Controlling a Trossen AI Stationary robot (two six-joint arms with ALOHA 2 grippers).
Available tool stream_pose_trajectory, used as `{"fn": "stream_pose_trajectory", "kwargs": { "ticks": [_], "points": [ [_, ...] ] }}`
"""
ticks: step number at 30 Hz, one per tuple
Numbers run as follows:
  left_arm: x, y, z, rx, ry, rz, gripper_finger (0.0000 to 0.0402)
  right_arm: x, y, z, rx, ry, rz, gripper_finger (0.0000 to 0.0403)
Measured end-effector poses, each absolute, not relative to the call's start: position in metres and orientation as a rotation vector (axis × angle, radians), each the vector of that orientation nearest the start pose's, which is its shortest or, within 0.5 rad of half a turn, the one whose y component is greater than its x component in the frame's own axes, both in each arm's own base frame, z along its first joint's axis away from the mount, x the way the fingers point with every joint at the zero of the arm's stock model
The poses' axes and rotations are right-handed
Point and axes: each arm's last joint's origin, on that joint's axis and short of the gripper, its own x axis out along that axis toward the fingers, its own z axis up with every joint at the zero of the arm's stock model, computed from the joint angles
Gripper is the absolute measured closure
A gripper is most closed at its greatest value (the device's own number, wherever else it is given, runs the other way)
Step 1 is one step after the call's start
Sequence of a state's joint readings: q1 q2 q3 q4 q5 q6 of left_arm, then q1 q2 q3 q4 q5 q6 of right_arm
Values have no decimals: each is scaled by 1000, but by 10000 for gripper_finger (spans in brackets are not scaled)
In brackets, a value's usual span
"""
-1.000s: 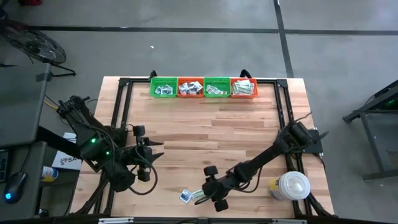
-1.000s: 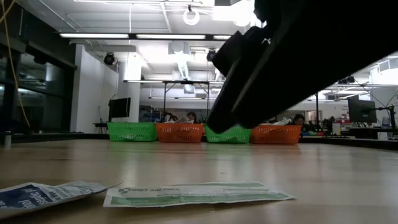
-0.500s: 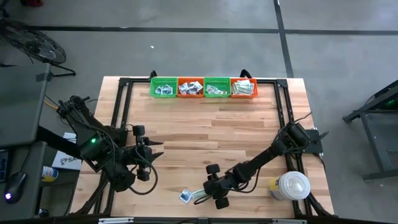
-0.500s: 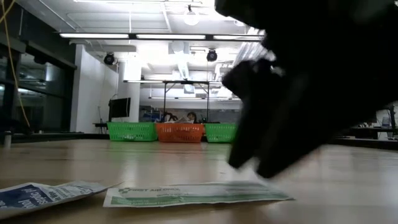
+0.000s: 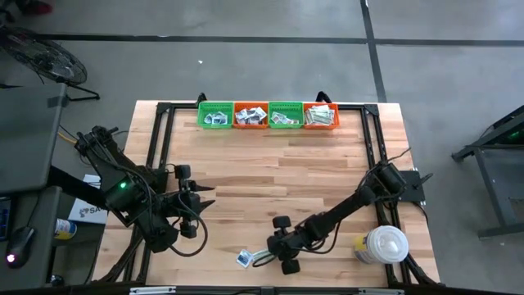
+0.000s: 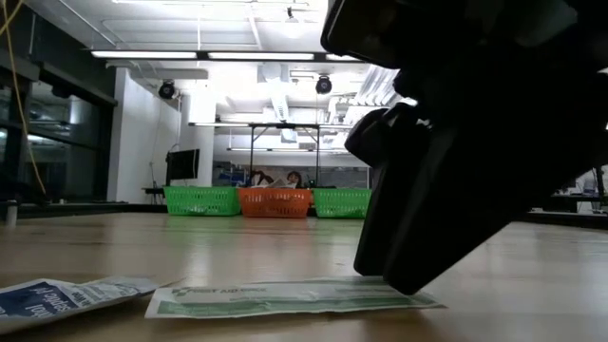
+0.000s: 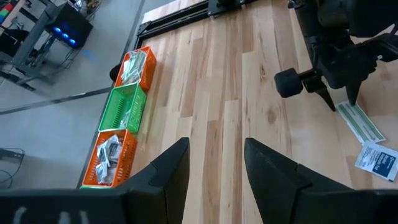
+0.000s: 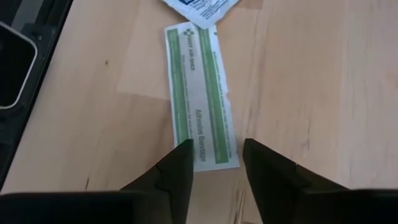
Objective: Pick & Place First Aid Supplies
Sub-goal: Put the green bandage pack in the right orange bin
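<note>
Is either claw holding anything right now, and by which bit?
No. The right gripper is open, its fingers straddling one end of the green strip flat on the table. The left gripper is open and empty.

Grey concrete floor (image 5: 246, 70) all round the table, crossed by dark seams; a floor fan (image 5: 45, 57) pokes in at the far left corner, a dark metal stand (image 5: 495, 156) sits off to the right. Level across the room: long fluorescent ceiling lights (image 6: 204, 54), a white pillar (image 6: 142, 142), a dark monitor (image 6: 182, 163), people seated at desks far back (image 6: 290, 178).
</note>
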State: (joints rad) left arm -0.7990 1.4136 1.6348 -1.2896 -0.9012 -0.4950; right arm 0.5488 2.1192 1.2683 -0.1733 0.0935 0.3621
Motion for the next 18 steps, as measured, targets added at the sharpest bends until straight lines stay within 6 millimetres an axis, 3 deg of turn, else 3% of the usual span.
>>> {"fn": "stream_pose_trajectory", "kwargs": {
  "ticks": [18],
  "points": [
    [188, -160, 401, 327, 646, 256, 253, 353, 213, 96, 41, 1073, 185, 379]
  ]
}}
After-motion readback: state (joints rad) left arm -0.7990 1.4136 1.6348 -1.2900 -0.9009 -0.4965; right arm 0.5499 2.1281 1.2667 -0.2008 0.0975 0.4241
